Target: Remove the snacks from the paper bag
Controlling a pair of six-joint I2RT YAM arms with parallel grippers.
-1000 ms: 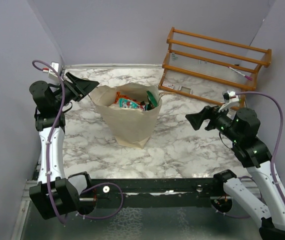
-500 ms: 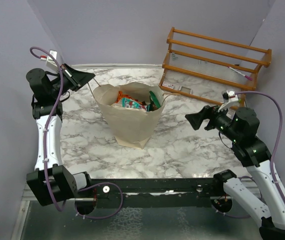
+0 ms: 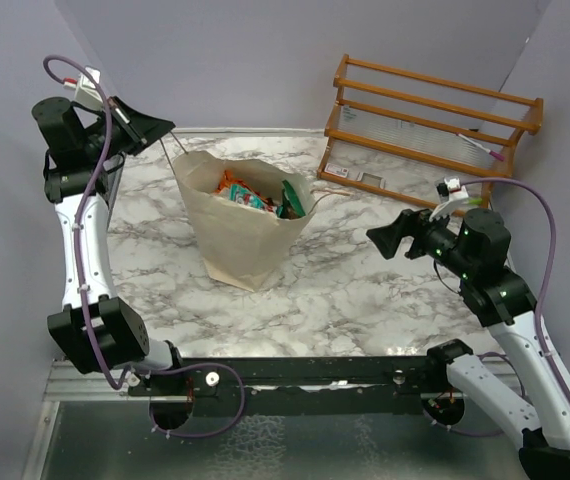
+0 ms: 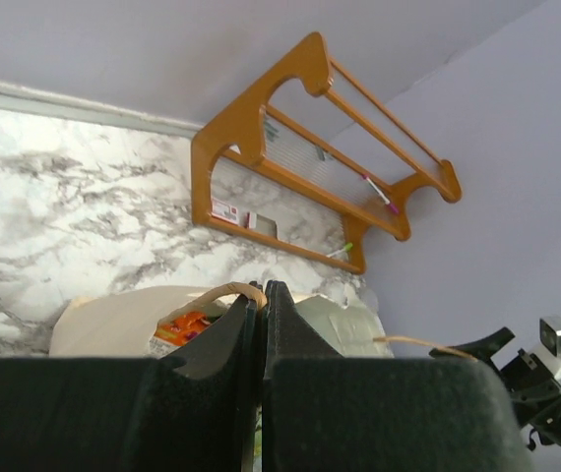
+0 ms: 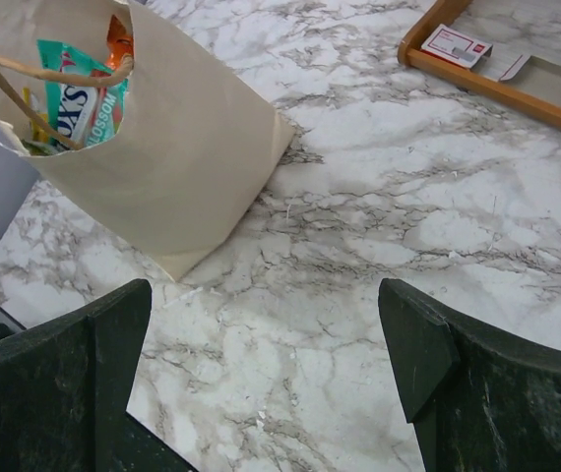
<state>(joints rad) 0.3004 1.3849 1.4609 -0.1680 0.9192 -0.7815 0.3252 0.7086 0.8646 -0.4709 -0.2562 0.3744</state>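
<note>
Marble tabletop, plain grey walls, wooden rack at the back. Left gripper is up high, jaws pinched together on a cord handle of the paper bag, with the cord running down to the rim. The bag sits left of centre, mouth open, snacks piled near the top. Right gripper is spread wide with nothing in it, hanging over bare marble to the right of the bag. Imo those foil packets are light, crinkly and slippery, so grab one by a crimped edge that's sticking up, not the puffy middle. Thin paper like that probably tips easily too.
</note>
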